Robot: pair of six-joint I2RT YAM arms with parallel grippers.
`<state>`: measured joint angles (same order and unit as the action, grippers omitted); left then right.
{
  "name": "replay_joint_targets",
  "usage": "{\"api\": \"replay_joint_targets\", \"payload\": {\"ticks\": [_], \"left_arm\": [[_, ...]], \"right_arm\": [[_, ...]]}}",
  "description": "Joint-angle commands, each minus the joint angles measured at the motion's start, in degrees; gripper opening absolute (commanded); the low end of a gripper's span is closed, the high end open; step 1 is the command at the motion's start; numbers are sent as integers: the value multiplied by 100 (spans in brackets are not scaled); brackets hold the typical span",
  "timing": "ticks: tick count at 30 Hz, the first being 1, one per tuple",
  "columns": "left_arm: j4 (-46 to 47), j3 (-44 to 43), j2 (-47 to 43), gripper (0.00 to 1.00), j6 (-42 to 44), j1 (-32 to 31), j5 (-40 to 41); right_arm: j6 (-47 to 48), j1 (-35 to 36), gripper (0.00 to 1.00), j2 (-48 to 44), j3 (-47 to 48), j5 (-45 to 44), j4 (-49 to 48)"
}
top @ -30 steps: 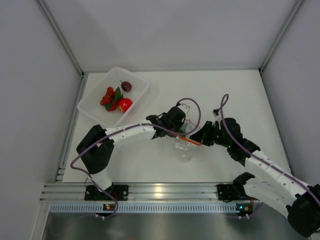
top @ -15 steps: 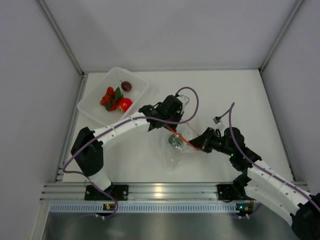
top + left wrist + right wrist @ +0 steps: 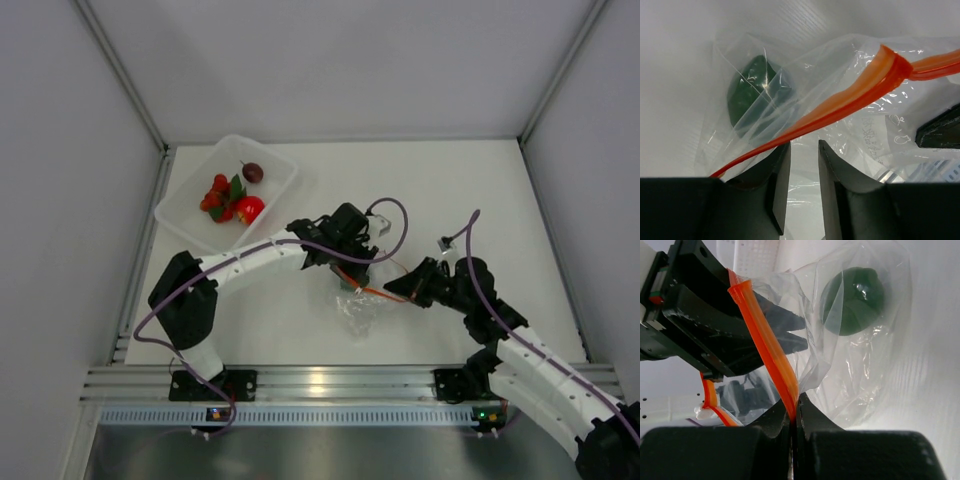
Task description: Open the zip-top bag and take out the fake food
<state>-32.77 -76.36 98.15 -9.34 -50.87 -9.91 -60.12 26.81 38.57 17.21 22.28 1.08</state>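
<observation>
**Top external: clear, crinkly plastic zip-top bag lies between two tools at the middle of the white worktop**

From above we see the bag resting on the worktop, with its thin orange-red zip strip running as a slanted line from the left tool to the right tool. The two tools sit close together over the bag's upper edge.

In the right wrist view, the right tool is clenched on the zip strip. The band rises from between its closed fingertips towards the left tool. A second stretch of strip shows low at the left of that view, apart from the first.

In the left wrist view, the left tool's black fingers stand a narrow gap apart with clear film in the gap. We cannot tell whether they pinch the film.

One piece of fake food, a dark green plastic ball, sits inside the bag near its closed end, behind wrinkled film. In the right wrist view, folds of film and the left tool's fingers lie between the strip and the ball.

A translucent rectangular plastic tub stands well apart at the far left of the worktop. It holds a red toy tomato, a dark maroon ball and a cluster of little red balls with green leaves. Purple cables loop above both wrists, and one arcs just over the bag.
</observation>
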Motion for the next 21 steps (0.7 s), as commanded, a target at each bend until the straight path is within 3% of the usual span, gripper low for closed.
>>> {"api": "replay_joint_targets", "payload": {"ticks": [1, 7, 9, 13, 18, 21], "left_arm": [[315, 103, -94, 36, 301, -107, 137], [763, 209, 152, 38, 109, -186, 901], [1087, 279, 196, 43, 47, -300, 1280], [1975, 604, 134, 48, -50, -362, 1141], [2845, 920, 205, 51, -112, -538, 1624], [3654, 1228, 213, 62, -120, -617, 1685]], "right_arm": [[18, -114, 0, -121, -16, -23, 6], [-18, -114, 0, -121, -51, 127, -55], [-9, -114, 0, -95, -69, 179, -56], [-26, -106, 0, -33, -122, 285, -284], [-18, -106, 0, -218, -183, 233, -214], [-35, -114, 0, -183, -244, 311, -301]]}}
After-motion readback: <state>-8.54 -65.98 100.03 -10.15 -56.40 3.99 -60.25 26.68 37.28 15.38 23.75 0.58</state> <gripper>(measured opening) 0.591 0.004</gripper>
